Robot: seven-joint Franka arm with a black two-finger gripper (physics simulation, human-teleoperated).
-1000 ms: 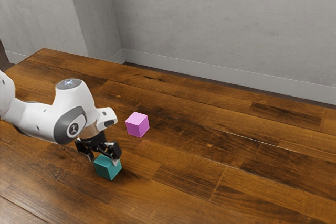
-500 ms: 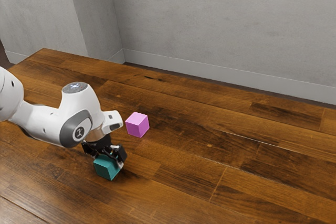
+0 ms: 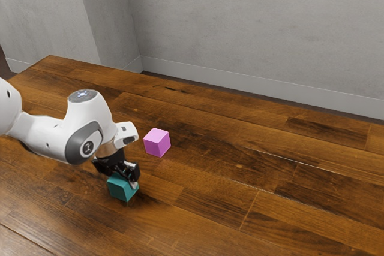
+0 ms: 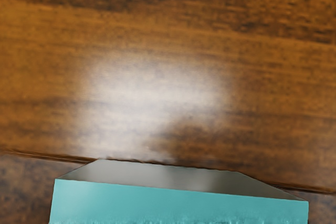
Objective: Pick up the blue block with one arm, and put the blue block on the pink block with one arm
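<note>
The black two-finger gripper (image 3: 122, 177) is clamped on the teal-blue cube block (image 3: 122, 190), low at the brown wooden plank surface (image 3: 252, 166); the grasp appears complete, so the next move calls for lifting and carrying it over the nearby pink cube block (image 3: 156, 142).

Soft even light, pale glare on floor (image 4: 157, 98), grey shadow beside blue block (image 4: 178, 205)

No legible text or labels anywhere
</note>
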